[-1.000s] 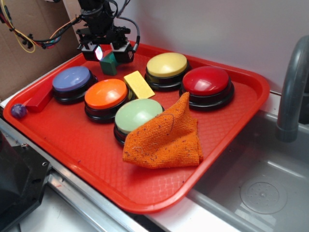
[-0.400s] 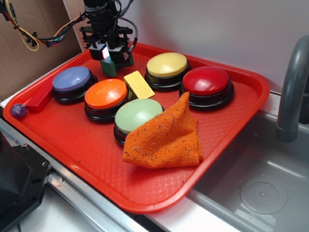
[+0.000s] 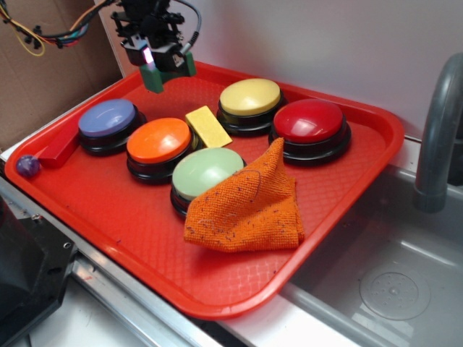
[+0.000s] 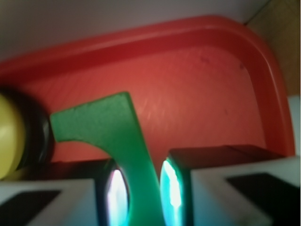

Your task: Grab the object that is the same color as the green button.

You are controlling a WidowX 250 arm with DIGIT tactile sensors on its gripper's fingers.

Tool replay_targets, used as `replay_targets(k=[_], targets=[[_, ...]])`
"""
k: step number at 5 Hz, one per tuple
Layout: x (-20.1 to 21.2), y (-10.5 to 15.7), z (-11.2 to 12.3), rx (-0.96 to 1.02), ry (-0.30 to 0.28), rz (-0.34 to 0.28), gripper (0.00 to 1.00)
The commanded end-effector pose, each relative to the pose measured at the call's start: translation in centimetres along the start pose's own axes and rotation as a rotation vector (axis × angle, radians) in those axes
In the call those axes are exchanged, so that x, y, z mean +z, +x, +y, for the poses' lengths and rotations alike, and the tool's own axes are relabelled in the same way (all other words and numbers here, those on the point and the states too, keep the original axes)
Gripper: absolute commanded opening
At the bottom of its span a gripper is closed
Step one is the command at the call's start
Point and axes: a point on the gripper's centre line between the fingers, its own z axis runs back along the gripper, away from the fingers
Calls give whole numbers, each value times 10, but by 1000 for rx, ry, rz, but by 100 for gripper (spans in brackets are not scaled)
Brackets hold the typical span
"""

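My gripper (image 3: 153,63) hangs over the far left corner of the red tray (image 3: 347,217) and is shut on the small dark green arch block (image 3: 158,76), which is lifted off the tray floor. In the wrist view the green arch block (image 4: 120,136) sits pinched between my two lit pads, midway at my gripper (image 4: 141,193), with the tray floor below it. The pale green domed button (image 3: 206,173) stands on its black base near the tray's middle, partly under an orange cloth (image 3: 249,202).
A flat yellow block (image 3: 208,125) lies between the orange button (image 3: 159,141) and yellow button (image 3: 250,97). A red button (image 3: 309,121), a blue button (image 3: 108,119), a red bar (image 3: 59,150) and a purple ball (image 3: 28,165) are on the tray. A sink (image 3: 391,282) and faucet (image 3: 438,137) are at right.
My gripper closed on the green arch block and lifted it up off the tray, moving slightly toward the back left.
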Motion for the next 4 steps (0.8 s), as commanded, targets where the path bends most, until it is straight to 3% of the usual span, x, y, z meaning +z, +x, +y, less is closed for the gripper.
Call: replay_targets(k=[1, 3, 4], targets=[[64, -44, -23, -121, -38, -46, 0], [76, -90, -56, -196, -74, -52, 0], [77, -103, -61, -175, -79, -58, 0]])
